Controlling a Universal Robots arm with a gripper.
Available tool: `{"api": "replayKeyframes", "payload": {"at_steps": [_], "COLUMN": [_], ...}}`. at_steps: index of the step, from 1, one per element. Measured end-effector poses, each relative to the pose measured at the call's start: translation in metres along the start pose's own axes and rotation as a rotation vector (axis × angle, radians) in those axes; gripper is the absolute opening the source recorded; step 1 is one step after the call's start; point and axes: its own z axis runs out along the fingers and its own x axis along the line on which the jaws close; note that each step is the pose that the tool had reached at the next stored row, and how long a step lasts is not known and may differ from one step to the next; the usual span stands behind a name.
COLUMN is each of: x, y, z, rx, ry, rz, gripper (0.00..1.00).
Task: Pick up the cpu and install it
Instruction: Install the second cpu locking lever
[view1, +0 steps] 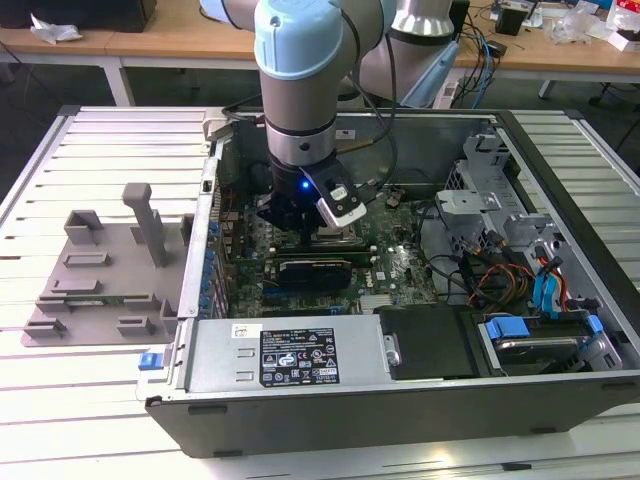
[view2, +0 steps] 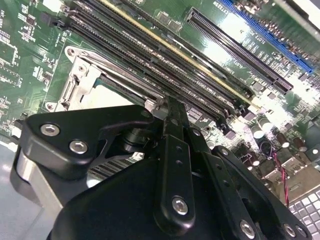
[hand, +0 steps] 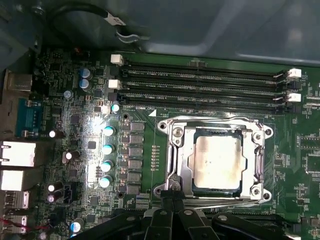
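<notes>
motherboard (hand: 75, 150) | cpu (hand: 216, 162) seated in socket | hand (hand: 172, 200) just beside

silver cpu (hand: 218, 162), green motherboard (hand: 150, 165), black gripper (hand: 170, 200)

arm (view1: 300, 80): lt-blue joint caps, grey tube | gripper (hand: 172, 200): blk linkages, silver screws | blue LED at wrist
</notes>
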Motion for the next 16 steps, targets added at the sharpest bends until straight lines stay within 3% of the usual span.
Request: {"api": "replayKeyframes", "payload": {"at_steps": [6,11,16], "x": [-0.0001,0.0004,0.0001], "y": [-0.0045,-0.0139,-0.0166], "z": [-0.0024,-0.0034,-0.0039], "rx": [-0.0016,-0.0014,-0.0049], "ry": [0.0,0.0001,-0.0001], "rz": [0.0,0.0,0.0], "gripper": [0.11,0.11,0.11]}}
